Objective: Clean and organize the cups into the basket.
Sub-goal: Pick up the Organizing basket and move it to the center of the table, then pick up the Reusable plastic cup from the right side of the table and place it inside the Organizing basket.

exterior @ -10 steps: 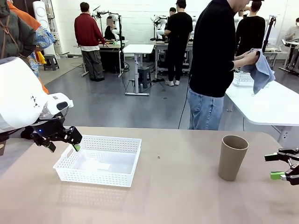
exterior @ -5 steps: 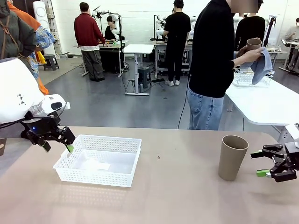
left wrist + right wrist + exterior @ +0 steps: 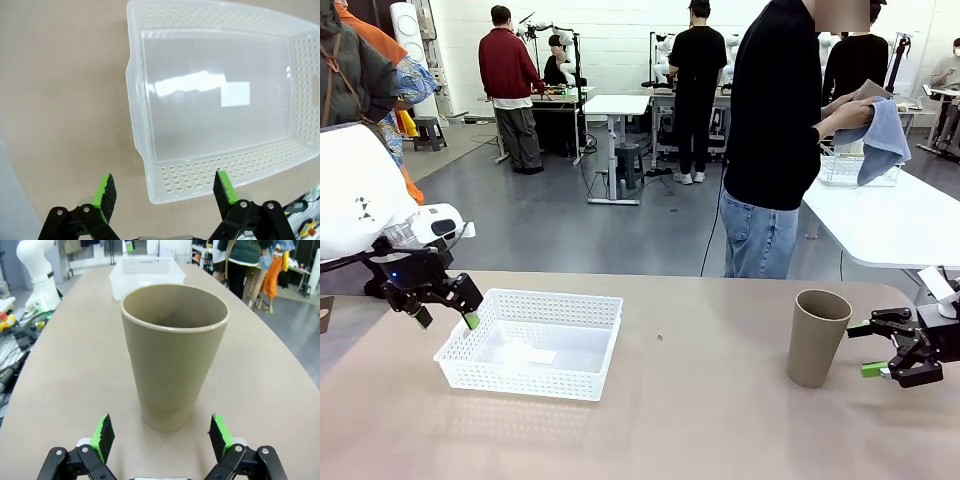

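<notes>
A taupe-brown cup [image 3: 817, 337] stands upright on the tan table at the right. My right gripper [image 3: 860, 350] is open just to its right, level with its lower half and not touching it. In the right wrist view the cup [image 3: 173, 355] stands straight ahead of the open right gripper [image 3: 162, 437]. The white lattice basket [image 3: 525, 378] sits at the left with no cups in it. My left gripper [image 3: 447, 320] hangs open above its left end. In the left wrist view the basket [image 3: 200, 175] lies just beyond the open left gripper [image 3: 165, 190]. The person rubs something taupe-brown, mostly hidden, with a blue cloth [image 3: 882, 140].
The person [image 3: 775, 150] stands at the table's far edge, turned toward a white side table [image 3: 900, 225] that carries a white wire basket [image 3: 845, 168]. Bare tan tabletop lies between the lattice basket and the cup.
My right gripper has moved left, closing in on the cup, still open. The left gripper has drifted a little left and down by the basket. The person keeps wiping with the cloth.
</notes>
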Controlling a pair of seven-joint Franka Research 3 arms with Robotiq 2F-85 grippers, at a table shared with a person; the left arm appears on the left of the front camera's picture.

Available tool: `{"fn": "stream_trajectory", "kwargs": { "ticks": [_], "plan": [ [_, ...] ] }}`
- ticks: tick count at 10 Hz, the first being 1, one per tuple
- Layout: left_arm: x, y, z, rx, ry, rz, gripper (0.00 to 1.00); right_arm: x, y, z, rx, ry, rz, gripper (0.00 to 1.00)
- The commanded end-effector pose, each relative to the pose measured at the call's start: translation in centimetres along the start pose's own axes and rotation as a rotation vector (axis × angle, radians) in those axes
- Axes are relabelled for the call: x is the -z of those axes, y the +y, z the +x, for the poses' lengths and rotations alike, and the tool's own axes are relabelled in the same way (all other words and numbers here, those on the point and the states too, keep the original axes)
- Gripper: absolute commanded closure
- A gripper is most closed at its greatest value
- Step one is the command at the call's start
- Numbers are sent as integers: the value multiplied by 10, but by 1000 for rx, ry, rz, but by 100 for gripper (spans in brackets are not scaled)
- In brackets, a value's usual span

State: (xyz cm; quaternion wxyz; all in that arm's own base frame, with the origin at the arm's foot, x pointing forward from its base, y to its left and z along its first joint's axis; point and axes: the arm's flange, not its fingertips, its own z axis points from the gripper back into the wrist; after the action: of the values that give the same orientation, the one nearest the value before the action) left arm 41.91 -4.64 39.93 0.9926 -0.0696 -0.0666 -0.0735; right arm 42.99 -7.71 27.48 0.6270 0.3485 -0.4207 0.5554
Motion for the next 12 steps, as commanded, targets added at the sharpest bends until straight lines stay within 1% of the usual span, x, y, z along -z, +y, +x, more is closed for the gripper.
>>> {"fn": "stream_trajectory", "kwargs": {
  "ticks": [1,4,6,8,12],
  "plan": [
    [8,-2,9,24,74,62,0,11,-10,-2,-22,-54,21,0],
    [22,-5,11,41,114,84,0,20,-16,-1,-33,-72,44,0],
    [25,-5,12,44,117,92,0,29,-18,2,-22,-81,71,0],
    [27,-7,11,48,121,92,0,41,-15,8,-40,-73,85,0],
    [37,-17,-7,136,121,128,0,61,-17,14,-45,-52,97,0]
  ]
}}
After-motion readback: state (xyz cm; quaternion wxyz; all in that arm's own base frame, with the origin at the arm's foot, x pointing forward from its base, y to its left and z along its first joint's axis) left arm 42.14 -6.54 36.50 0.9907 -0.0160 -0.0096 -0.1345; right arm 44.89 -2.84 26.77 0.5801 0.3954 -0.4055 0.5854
